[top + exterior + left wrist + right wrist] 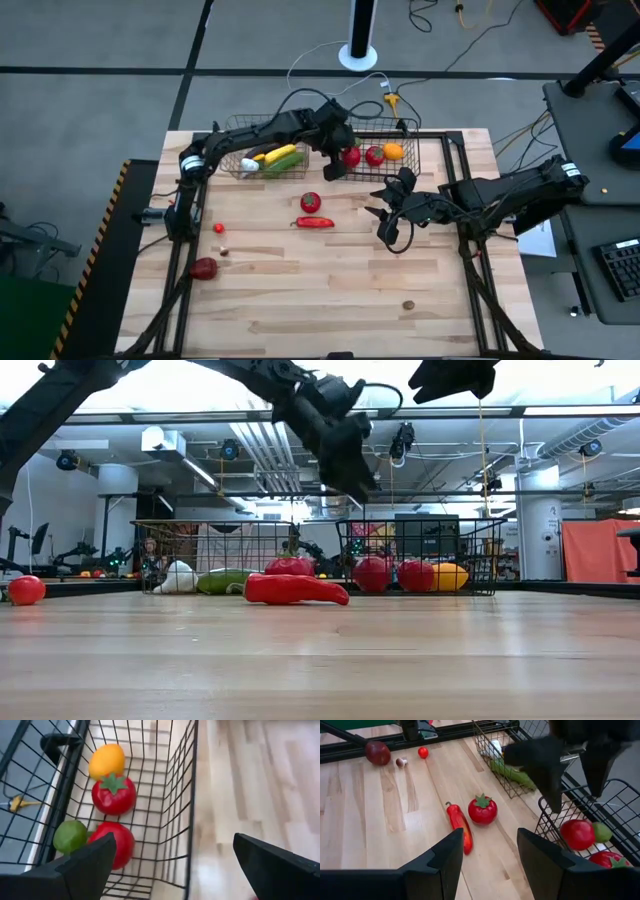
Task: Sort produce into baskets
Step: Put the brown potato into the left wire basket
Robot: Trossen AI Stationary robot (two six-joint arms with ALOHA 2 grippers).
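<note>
Release step: I have left gripper [338,160] wide open, empty, over dark wire basket [186,820]; right gripper [487,852] part-open, empty. Next, I'd grasp red tomato [310,202] on tabletop [330,290].

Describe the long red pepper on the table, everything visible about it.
The pepper is glossy red, plastic-looking, long and slightly curved, with a thin greenish-brown stem at one end and a tapered tip at the other. It lies flat on the bare wooden table, outside both baskets, close beside a loose tomato without clearly touching it. No claw touches it.
</note>
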